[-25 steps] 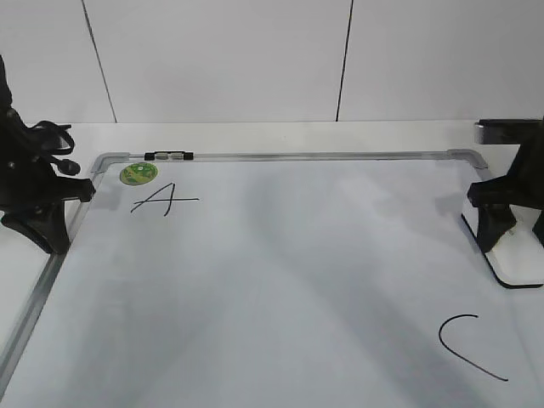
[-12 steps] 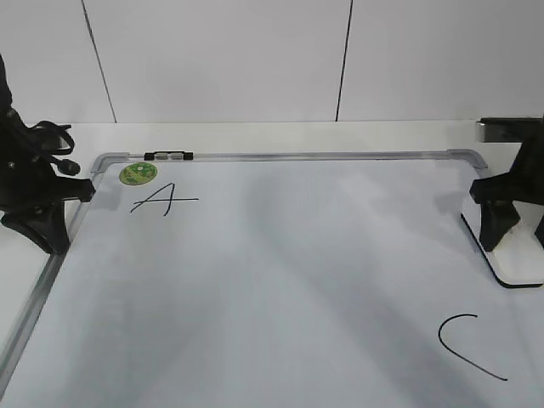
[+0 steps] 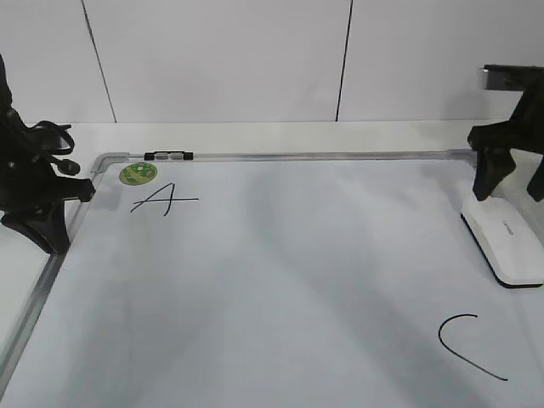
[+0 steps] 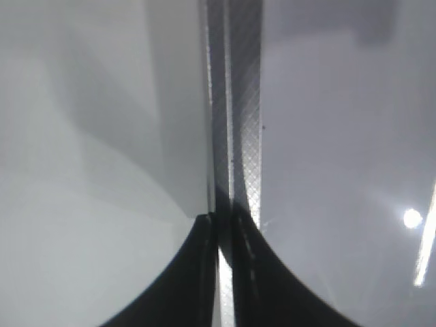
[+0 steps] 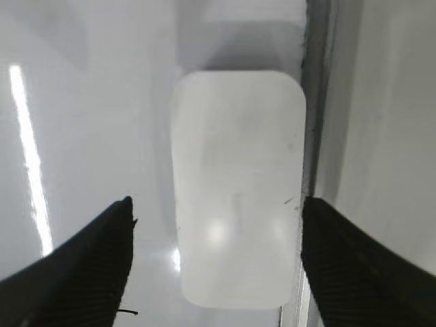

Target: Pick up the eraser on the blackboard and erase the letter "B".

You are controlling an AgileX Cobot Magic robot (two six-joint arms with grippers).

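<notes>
The white eraser (image 3: 507, 246) lies flat on the blackboard (image 3: 280, 272) at its right edge. My right gripper (image 3: 510, 178) hangs open above the eraser's far end and holds nothing. In the right wrist view the eraser (image 5: 237, 184) sits between and below the spread fingers of the right gripper (image 5: 214, 204), beside the board's frame (image 5: 317, 102). My left gripper (image 3: 76, 189) is shut and empty at the board's left edge; the left wrist view shows the left gripper (image 4: 225, 221) over the metal frame (image 4: 235, 102). No letter "B" shows on the board.
A black letter "A" (image 3: 161, 201) is at the far left and a "C" (image 3: 467, 344) at the near right. A round green sticker (image 3: 138, 173) and a small marker (image 3: 168, 155) sit at the board's far left corner.
My right gripper has risen from low around the eraser to well above it. The eraser stays on the board. The left arm has not moved.
</notes>
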